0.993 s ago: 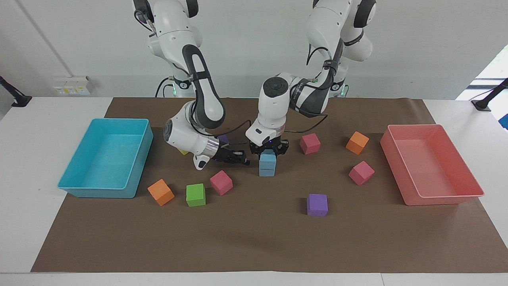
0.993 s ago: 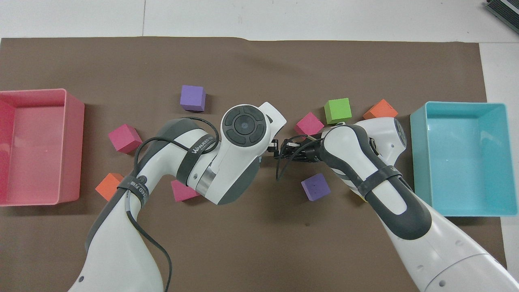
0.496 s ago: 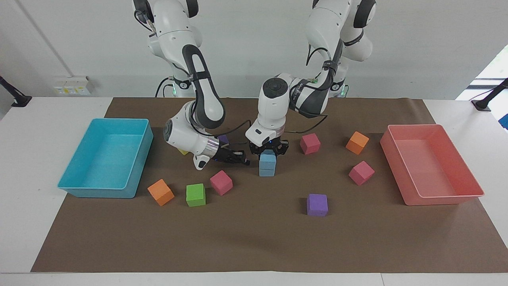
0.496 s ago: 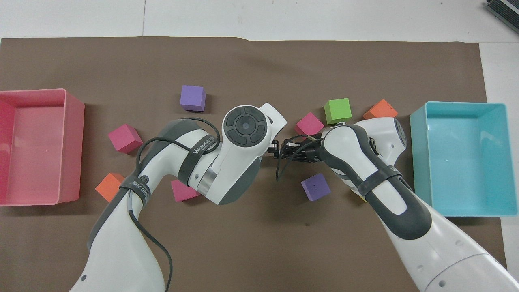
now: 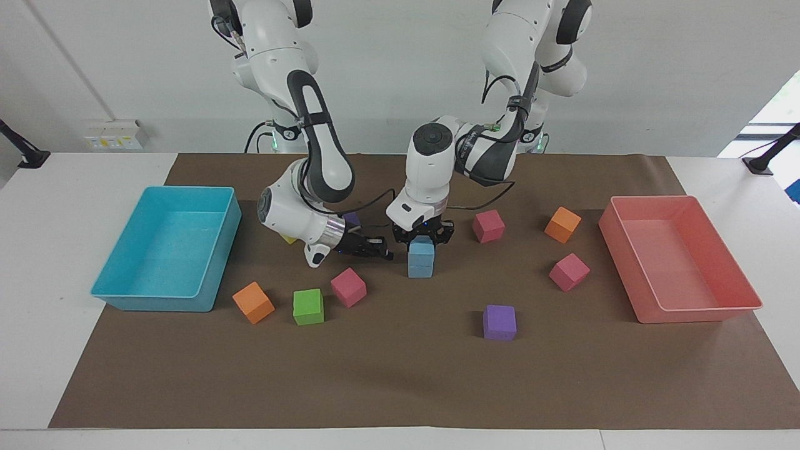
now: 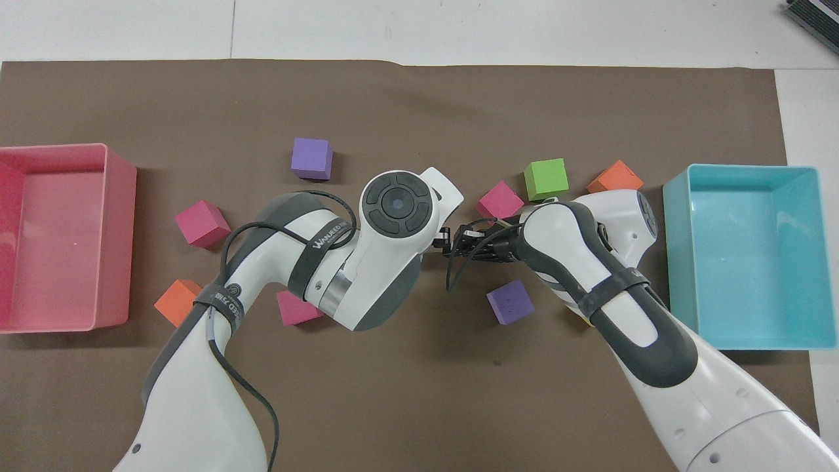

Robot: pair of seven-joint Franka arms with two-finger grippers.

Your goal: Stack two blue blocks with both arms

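Two blue blocks stand stacked mid-mat, the upper one (image 5: 422, 249) on the lower one (image 5: 420, 269). My left gripper (image 5: 424, 236) comes straight down on the stack and is shut on the upper blue block, a finger on either side of it. My right gripper (image 5: 382, 252) is low and slants down beside the stack, toward the right arm's end of the table. It is shut, holds nothing, and stands a little apart from the blocks. In the overhead view the left arm's wrist (image 6: 393, 216) hides the stack; the right gripper (image 6: 457, 244) shows next to it.
A turquoise tray (image 5: 156, 303) sits at the right arm's end and a pink tray (image 5: 687, 315) at the left arm's end. Loose cubes ring the stack: pink (image 5: 348, 287), green (image 5: 308, 306), orange (image 5: 253, 302), purple (image 5: 499, 322), pink (image 5: 569, 272), orange (image 5: 562, 224), pink (image 5: 488, 225), purple, yellow.
The left arm's elbow has shifted very slightly; both grippers and the blue stack stay where they were.
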